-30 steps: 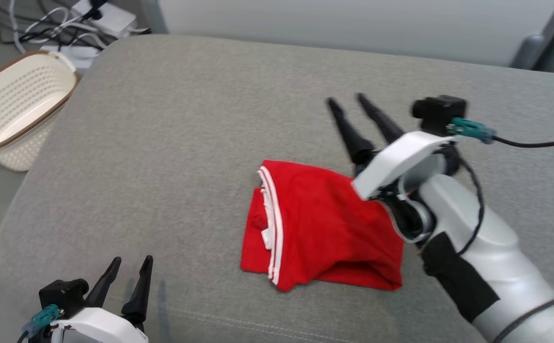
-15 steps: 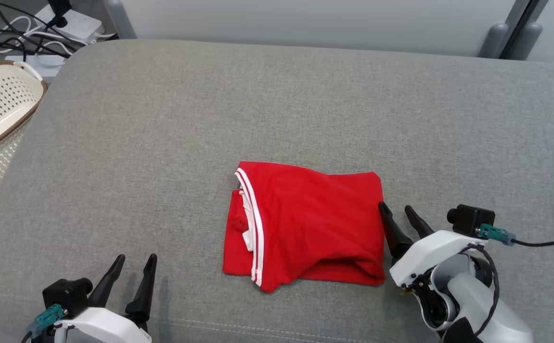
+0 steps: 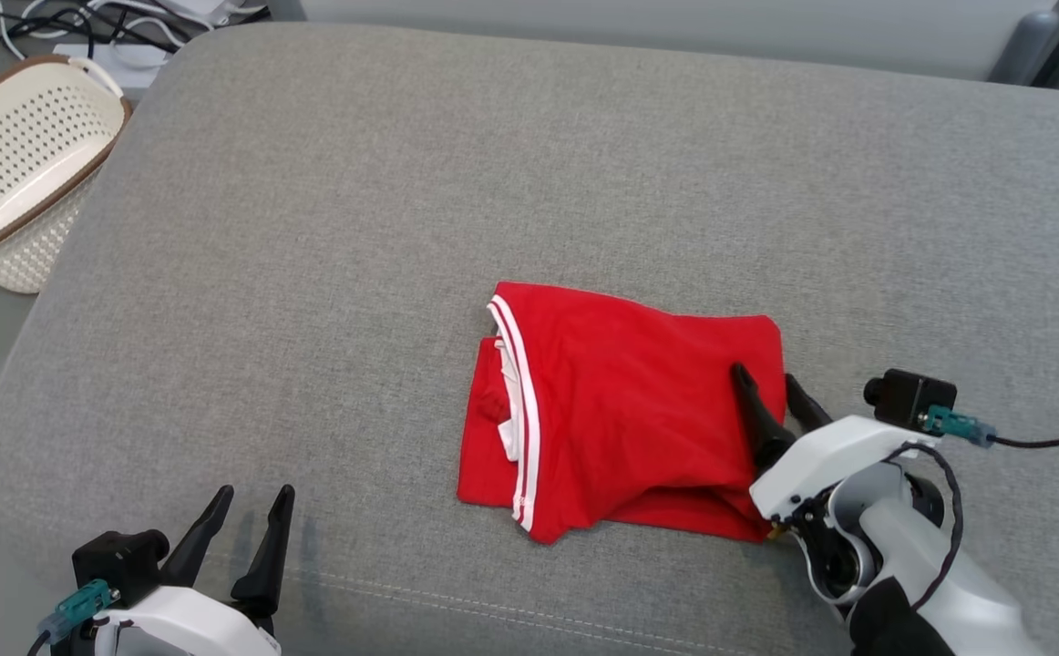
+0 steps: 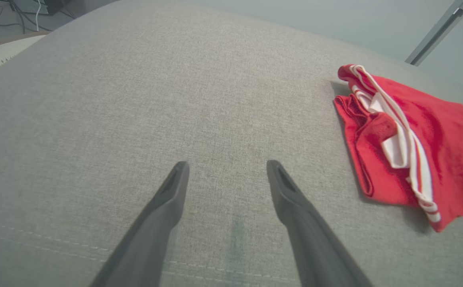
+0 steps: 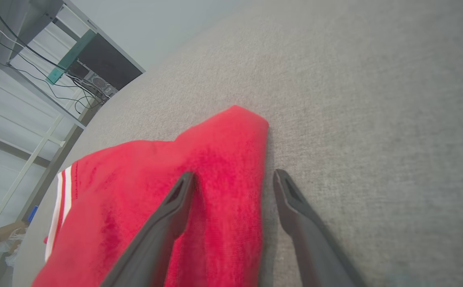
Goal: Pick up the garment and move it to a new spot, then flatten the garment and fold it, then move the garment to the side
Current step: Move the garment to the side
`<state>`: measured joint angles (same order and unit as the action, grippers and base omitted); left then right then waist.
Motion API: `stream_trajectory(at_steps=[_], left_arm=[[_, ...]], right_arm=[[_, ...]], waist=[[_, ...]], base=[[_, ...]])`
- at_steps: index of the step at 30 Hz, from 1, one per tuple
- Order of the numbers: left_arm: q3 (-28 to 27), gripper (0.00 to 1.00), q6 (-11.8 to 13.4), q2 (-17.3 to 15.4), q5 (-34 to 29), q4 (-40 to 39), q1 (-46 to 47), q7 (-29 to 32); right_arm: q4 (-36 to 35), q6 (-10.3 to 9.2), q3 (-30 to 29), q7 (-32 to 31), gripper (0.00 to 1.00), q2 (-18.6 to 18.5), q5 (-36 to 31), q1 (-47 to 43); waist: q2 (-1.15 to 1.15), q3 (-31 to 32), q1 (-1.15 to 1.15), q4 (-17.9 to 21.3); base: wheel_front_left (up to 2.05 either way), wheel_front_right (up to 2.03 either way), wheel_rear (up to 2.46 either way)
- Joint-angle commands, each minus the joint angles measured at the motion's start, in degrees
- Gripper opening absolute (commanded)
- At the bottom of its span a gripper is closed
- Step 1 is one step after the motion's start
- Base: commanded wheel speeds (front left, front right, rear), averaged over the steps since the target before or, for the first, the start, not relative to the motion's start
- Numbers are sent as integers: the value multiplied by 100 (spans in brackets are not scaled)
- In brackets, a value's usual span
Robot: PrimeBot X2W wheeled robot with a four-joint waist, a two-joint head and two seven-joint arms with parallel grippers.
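You've got the red garment (image 3: 621,419) lying folded in a rough rectangle near the ctr of the grey cushion (image 3: 356,228), a bit to your right of middle. White-striped hem faces the left side, w/ a bit of white lining poking out under it.

Right gripper (image 3: 764,373) is at the garment's right edge, fingers spread, nothing pinched. In the right wrist view the gripper straddles that edge: one finger (image 5: 171,207) over the red cloth, the other over bare cushion just beside the fold. Can't tell if the tips actually press on the fabric.

Left gripper (image 3: 254,492) sits low at the front left, jaws apart and empty, over plain cushion near the front seam. It's well apart from the garment; in the left wrist view the cloth lies off to the right of the fingers.

Cream perforated basket (image 3: 28,264) w/ brown rim stands off the cushion's far left corner. Cables (image 3: 83,14) run behind it.
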<state>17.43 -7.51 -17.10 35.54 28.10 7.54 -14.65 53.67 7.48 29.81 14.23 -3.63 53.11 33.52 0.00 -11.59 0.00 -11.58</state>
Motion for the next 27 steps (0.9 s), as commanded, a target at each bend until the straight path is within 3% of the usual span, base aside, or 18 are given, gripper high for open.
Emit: stream_trajectory(at_steps=[1,3,4,8,12,22,27], left_arm=[[-176,100,2,-200,91,-135,241,-35],[-151,100,2,-223,121,-148,255,-35],[-140,100,2,-232,135,-152,259,-35],[-143,100,2,-247,175,-139,262,-35],[-195,100,2,-217,180,-105,228,-35],[-318,100,2,57,11,-32,59,-35],[-372,100,2,238,-148,-5,-52,-35]], right_arm=[[-13,1,166,64,90,75,95,61],[58,1,283,67,5,75,159,103],[95,1,352,67,0,75,198,116],[257,1,439,72,0,75,194,241],[107,1,125,74,0,75,-171,374],[-832,1,83,18,0,75,-988,188],[-1479,1,197,-425,0,33,-1116,59]], waist=[[0,-70,0,-63],[0,-92,0,-87],[0,-97,0,-97],[0,-76,0,-90],[0,20,0,-17],[0,503,0,352],[0,771,0,767]], base=[[0,0,0],[0,0,0],[0,0,0],[0,0,0],[0,0,0],[0,0,0],[0,0,0]])
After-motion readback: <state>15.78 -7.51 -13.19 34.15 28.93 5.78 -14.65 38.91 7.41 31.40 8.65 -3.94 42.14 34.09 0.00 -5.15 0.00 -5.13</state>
